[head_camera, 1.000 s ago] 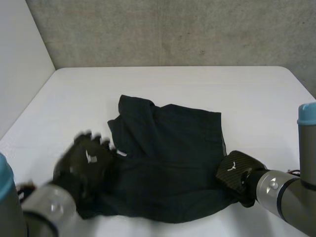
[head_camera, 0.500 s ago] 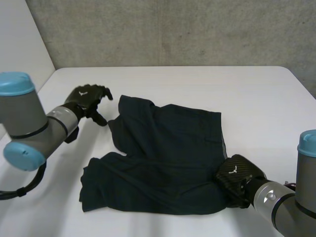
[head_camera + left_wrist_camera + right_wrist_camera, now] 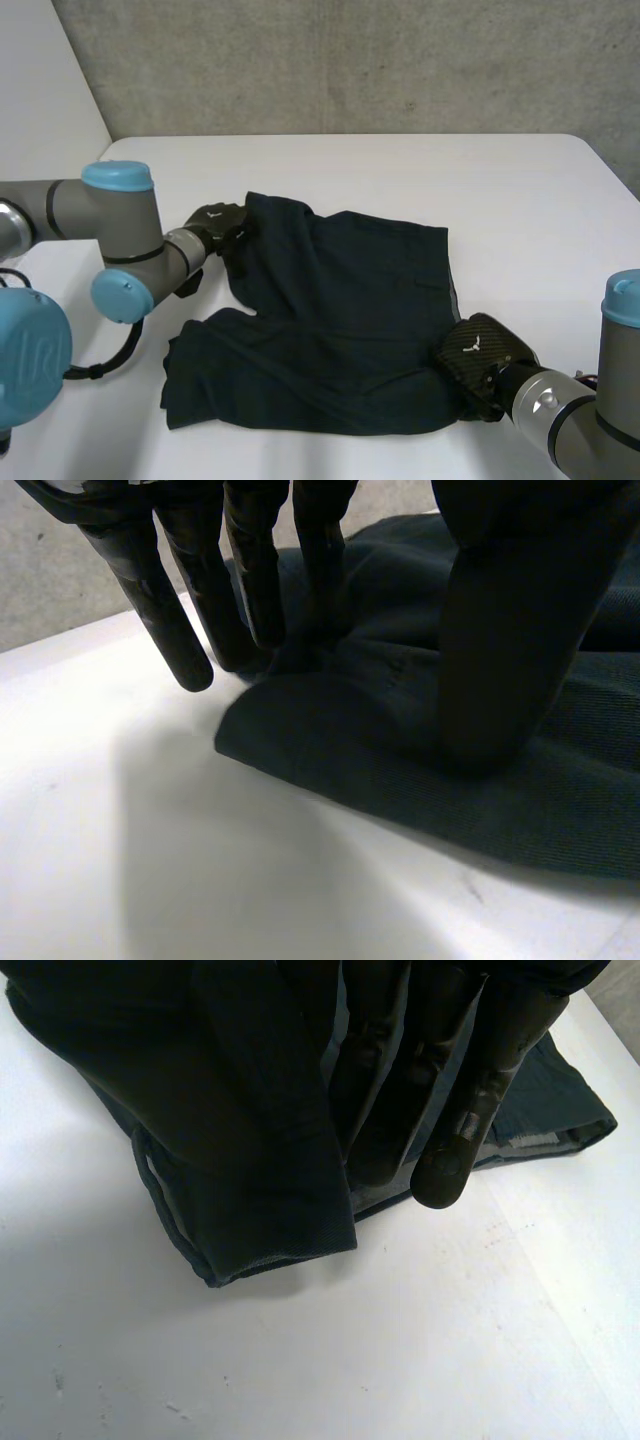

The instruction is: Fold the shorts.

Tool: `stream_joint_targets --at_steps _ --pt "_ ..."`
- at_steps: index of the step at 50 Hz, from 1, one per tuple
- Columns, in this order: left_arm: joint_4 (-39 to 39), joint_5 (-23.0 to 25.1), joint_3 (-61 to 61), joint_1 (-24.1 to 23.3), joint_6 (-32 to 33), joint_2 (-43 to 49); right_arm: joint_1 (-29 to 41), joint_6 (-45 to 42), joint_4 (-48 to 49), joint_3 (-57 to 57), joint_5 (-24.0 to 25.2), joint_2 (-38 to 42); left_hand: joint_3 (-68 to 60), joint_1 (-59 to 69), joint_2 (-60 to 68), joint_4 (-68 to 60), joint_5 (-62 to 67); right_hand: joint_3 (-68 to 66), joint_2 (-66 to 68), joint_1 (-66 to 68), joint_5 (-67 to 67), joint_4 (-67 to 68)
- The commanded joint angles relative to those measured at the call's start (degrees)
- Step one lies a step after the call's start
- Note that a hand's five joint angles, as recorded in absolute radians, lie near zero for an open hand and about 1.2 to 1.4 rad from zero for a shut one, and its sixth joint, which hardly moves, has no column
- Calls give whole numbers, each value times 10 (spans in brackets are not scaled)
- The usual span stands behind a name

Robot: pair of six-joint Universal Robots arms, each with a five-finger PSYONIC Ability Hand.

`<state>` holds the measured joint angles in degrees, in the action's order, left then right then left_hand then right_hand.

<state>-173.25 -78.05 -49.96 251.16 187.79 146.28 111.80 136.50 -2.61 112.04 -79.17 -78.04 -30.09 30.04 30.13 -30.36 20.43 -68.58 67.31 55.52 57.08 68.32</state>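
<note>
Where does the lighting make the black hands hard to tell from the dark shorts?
Head view: left hand blends into the far corner of the shorts; right hand catches a sheen at the near corner, so reads clearer. Left wrist view: fingers stand out against the bright table, thumb merges with cloth. Right wrist view: hand and shorts form one dark mass.
</note>
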Motion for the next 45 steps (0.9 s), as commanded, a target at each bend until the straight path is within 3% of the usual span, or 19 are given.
stream_joint_targets --at_steps 1,6,13,20,31,35,37,45 --pt "12 -3 29 -11 2 16 -1 0 5 4 0 0 -221 221 221 -218 218 -114 127 245 129 117" --pt "29 -9 31 -11 9 18 -3 0 5 4 0 0 -499 499 498 -496 495 -114 127 245 129 117" --pt "23 -98 -13 -7 35 -37 -2 0 5 4 0 1 -499 500 499 -496 496 -114 127 245 129 117" --pt "-23 -108 -95 -3 83 -135 -2 0 6 4 0 5 -499 500 499 -496 496 -114 127 245 129 117" --pt "-104 -107 -193 50 107 -195 -17 0 7 5 -1 7 -321 322 321 -319 318 -114 127 245 129 117" --pt "-97 -107 -206 50 115 -190 -16 0 8 5 -1 8 -34 35 34 -32 31 -114 127 245 129 117" --pt "-94 -105 -214 50 116 -190 -16 0 8 5 -1 8 30 -30 -31 33 -34 -114 127 245 129 117" --pt "-67 -105 -222 57 101 -206 -15 1 8 9 0 8 11 -10 -11 13 -14 -114 127 245 129 117"
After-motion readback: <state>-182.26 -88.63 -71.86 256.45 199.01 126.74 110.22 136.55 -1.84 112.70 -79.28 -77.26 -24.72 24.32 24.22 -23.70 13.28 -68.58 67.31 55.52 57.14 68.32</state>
